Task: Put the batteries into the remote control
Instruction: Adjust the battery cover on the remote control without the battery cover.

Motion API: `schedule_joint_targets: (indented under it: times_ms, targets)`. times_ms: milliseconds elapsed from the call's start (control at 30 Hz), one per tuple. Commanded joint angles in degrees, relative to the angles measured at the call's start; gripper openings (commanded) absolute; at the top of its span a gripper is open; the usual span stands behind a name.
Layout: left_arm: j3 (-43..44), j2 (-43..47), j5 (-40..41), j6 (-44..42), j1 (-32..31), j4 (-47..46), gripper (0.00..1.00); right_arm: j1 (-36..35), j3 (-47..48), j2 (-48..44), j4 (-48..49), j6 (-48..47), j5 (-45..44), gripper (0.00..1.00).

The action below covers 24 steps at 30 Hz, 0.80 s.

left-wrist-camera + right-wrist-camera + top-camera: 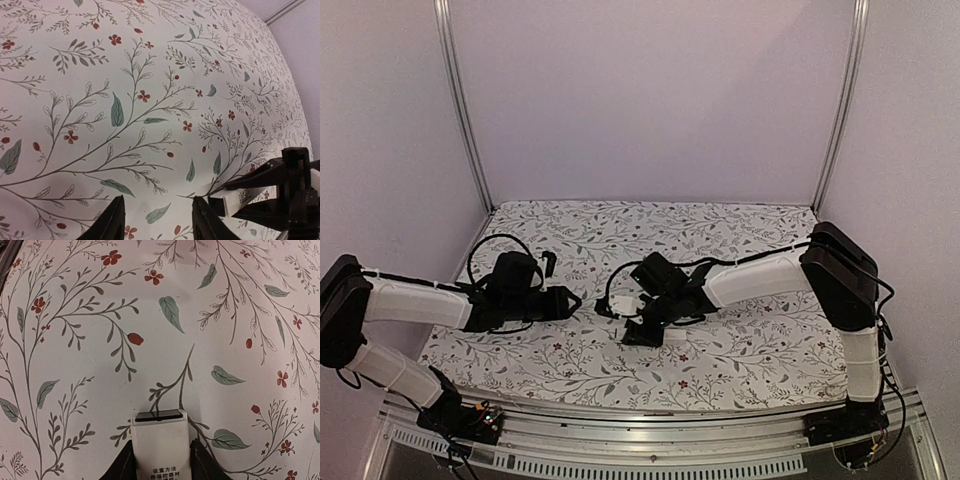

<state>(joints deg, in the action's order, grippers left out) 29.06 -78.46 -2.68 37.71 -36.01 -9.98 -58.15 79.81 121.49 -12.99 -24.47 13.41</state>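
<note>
The remote control [160, 440] is a slim white bar with a dark strip at its far end and printed text on its face. It lies low over the flowered cloth. My right gripper [161, 445] is shut on it, one finger on each long side; in the top view the right gripper [642, 322] is at the table's middle. The left wrist view shows the remote's end [240, 200] sticking out of the right gripper's fingers [265, 180]. My left gripper [158, 200] is open and empty, just left of that end, and shows in the top view [570, 300]. The batteries are out of view.
The table is covered by a white cloth with leaves and red flowers [750, 350]. Metal frame posts [460, 100] and pale walls stand at the back and sides. Black cables loop over both wrists [495, 245].
</note>
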Motion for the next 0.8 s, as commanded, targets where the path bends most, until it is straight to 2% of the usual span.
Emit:
schedule_joint_targets:
  times_ms: [0, 133, 200, 300, 500, 667, 767]
  targets:
    - [-0.34, -0.80, -0.82, -0.89, 1.10, -0.32, 0.45, -0.56, -1.31, 0.64, 0.63, -1.00, -1.44, 0.34]
    - [-0.23, -1.13, -1.36, -0.74, 1.16, -0.64, 0.46, -0.65, -1.43, 0.46, 0.60, -1.02, -1.74, 0.38]
    - [-0.23, -1.40, -1.58, -0.55, 1.20, -0.81, 0.45, -0.77, -1.19, 0.28, 0.65, -1.02, -2.05, 0.50]
    - [-0.25, -2.05, -2.60, -0.13, 1.20, -1.27, 0.45, -1.06, -0.34, -0.06, 0.13, -1.11, -2.79, 0.64]
    - [0.31, -5.35, -6.95, 1.87, 0.33, -4.17, 0.45, -1.28, 1.59, -4.14, -0.38, 3.24, -1.37, 0.75]
    - [1.51, -7.46, -7.15, 2.49, -2.41, -5.18, 0.49, -0.53, 0.43, -12.34, 0.27, 15.98, -6.43, 0.77]
    - [2.41, -8.02, -7.05, 2.52, -3.93, -5.22, 0.56, 2.27, 0.38, -16.30, -6.03, 31.93, -15.20, 0.76]
